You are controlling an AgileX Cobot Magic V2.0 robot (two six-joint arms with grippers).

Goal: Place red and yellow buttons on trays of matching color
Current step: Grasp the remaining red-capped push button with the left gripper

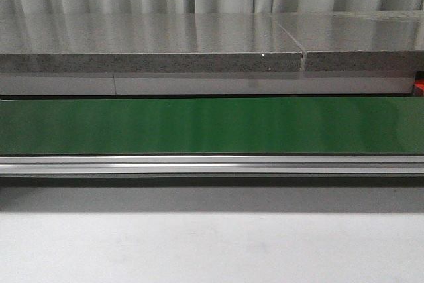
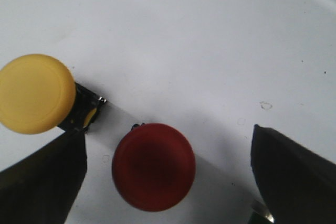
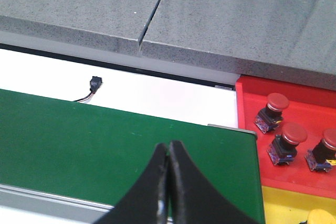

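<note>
In the left wrist view a red button point(image 2: 153, 167) stands on a white surface between the spread fingers of my left gripper point(image 2: 168, 182), which is open and touches nothing. A yellow button point(image 2: 34, 93) stands just beside it, outside the fingers. In the right wrist view my right gripper point(image 3: 168, 153) is shut and empty above the green belt point(image 3: 105, 140). Beyond the belt's end lies the red tray point(image 3: 249, 103) with three red buttons point(image 3: 286, 142) in it, and the yellow tray point(image 3: 283, 203) sits below it with a yellow button point(image 3: 321, 217) at its edge.
The front view shows the green conveyor belt point(image 1: 212, 125), its metal rail point(image 1: 212, 164), a grey stone slab point(image 1: 152, 44) behind and a white table point(image 1: 212, 243) in front. A small black connector with wires point(image 3: 94, 84) lies beside the belt.
</note>
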